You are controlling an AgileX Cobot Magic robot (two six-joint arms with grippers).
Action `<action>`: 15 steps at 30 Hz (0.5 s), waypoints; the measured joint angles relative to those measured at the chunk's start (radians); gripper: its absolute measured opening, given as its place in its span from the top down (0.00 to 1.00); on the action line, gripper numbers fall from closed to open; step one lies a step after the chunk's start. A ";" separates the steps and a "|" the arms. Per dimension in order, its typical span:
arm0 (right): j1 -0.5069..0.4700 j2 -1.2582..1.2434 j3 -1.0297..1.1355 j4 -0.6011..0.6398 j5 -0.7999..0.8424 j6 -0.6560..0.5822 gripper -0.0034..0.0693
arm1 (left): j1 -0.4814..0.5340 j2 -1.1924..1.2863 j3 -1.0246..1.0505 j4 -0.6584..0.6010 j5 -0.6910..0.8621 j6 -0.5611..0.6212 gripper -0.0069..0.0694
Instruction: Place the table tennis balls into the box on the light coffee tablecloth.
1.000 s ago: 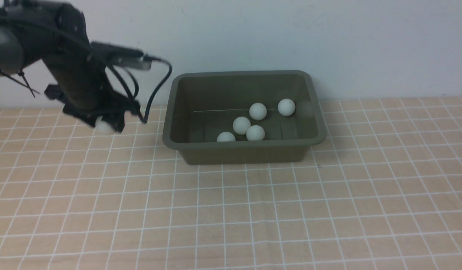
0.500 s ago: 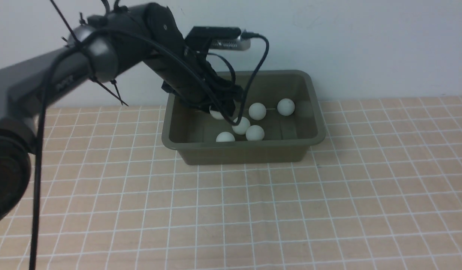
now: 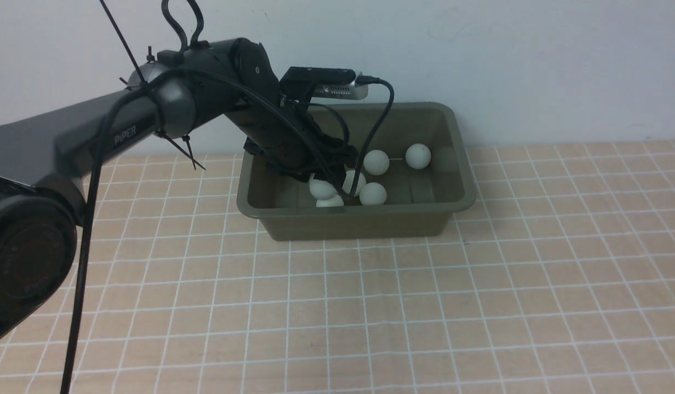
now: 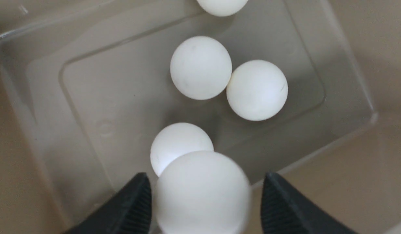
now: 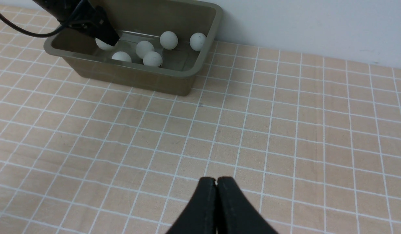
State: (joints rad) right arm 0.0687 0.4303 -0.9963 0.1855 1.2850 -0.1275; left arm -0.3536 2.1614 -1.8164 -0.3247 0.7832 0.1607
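Beige gridded tablecloth (image 3: 425, 306) carries the green box (image 3: 457, 164) at upper centre of the front view. Left gripper (image 4: 205, 198) hangs inside the box, jaws spread, a ball (image 4: 202, 191) between them with a gap on one side. Six balls (image 3: 376, 162) lie inside. Right gripper (image 5: 216, 191) is pressed together, empty.

Plain pale wall (image 3: 534, 65), matte and evenly lit, faint smudges near the top.

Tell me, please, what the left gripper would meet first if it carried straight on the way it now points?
Probably the ball between its fingers, which looks just released, a gap showing on one side. Beyond it lies another ball resting on the box floor; the left gripper would likely reach that next, though depth is unclear.
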 joint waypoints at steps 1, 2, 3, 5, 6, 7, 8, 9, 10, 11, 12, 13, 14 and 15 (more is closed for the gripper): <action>0.000 0.000 0.000 0.000 0.000 0.000 0.98 | 0.000 0.000 0.000 0.000 -0.003 0.000 0.37; 0.000 0.000 0.000 0.000 0.000 0.000 0.98 | 0.000 0.000 0.000 0.000 -0.002 0.000 0.37; 0.000 0.000 0.000 0.000 0.000 0.000 0.98 | 0.000 0.000 0.000 0.000 -0.002 0.000 0.36; 0.007 0.000 0.000 0.000 0.000 0.000 0.98 | 0.000 0.000 0.000 0.000 -0.002 0.000 0.36; 0.011 0.000 0.000 0.000 0.000 0.000 0.98 | 0.000 0.000 0.000 0.000 -0.002 0.000 0.37; 0.021 0.000 0.000 -0.005 0.000 -0.002 0.98 | 0.000 -0.001 0.000 0.000 -0.002 0.000 0.38; 0.022 0.000 0.000 -0.007 0.000 -0.003 0.98 | 0.000 -0.001 0.000 0.000 -0.002 0.000 0.39; 0.034 0.000 0.000 -0.015 0.000 -0.009 0.98 | 0.000 -0.007 0.000 0.001 0.000 0.000 0.42; 0.045 0.000 0.000 -0.028 0.000 -0.013 0.98 | 0.000 -0.018 0.000 0.002 0.007 0.000 0.49; 0.053 0.000 0.000 -0.038 0.000 -0.016 0.98 | 0.000 -0.030 0.000 0.006 0.015 0.001 0.54; 0.067 0.000 0.000 -0.054 0.000 -0.017 0.98 | 0.000 -0.049 0.000 0.011 0.025 0.004 0.61; 0.070 0.000 0.000 -0.054 0.000 -0.017 0.98 | 0.000 -0.058 0.001 0.014 0.029 0.005 0.64; 0.090 0.000 0.000 -0.080 0.000 -0.019 0.98 | 0.000 -0.102 0.002 0.030 0.048 0.010 0.77; 0.104 0.000 0.000 -0.100 0.000 -0.019 0.98 | 0.000 -0.142 0.002 0.046 0.062 0.011 0.87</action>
State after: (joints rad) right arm 0.1723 0.4303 -0.9963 0.0852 1.2850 -0.1465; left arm -0.3536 2.0197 -1.8145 -0.2790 0.8456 0.1717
